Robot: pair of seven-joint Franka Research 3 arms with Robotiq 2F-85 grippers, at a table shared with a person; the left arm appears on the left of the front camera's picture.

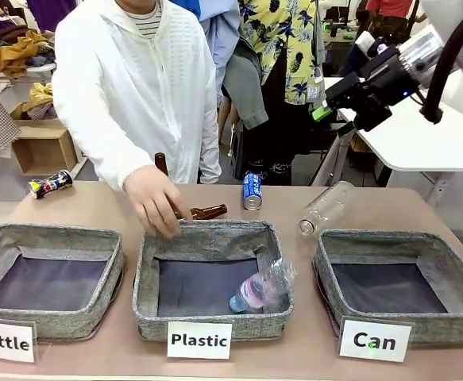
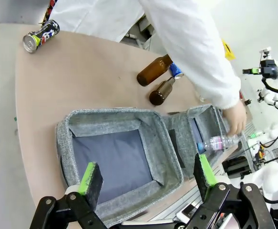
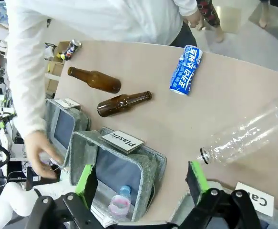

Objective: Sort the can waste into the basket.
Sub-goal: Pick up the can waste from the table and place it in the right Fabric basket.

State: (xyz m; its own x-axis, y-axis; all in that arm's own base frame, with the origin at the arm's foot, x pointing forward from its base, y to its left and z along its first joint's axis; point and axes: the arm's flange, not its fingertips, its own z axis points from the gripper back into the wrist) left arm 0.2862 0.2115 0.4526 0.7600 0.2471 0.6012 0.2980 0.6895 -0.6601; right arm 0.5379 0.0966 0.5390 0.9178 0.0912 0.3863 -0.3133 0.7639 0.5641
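Claws: right gripper (image 3: 141, 176) and left gripper (image 2: 146, 171), both jaws apart, empty.
Stock: blue can (image 3: 186, 70) ahead of right gripper, on bare tabletop; dark can (image 2: 41, 36) far ahead of left gripper, near table edge; Can basket (image 1: 390, 238) beside right gripper's finger.

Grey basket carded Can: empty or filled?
Empty. The grey fabric basket carded "Can" shows bare dark lining; the dented blue drink can lies out on the table.

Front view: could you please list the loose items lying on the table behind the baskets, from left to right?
dark can → brown bottles → blue can → clear bottle
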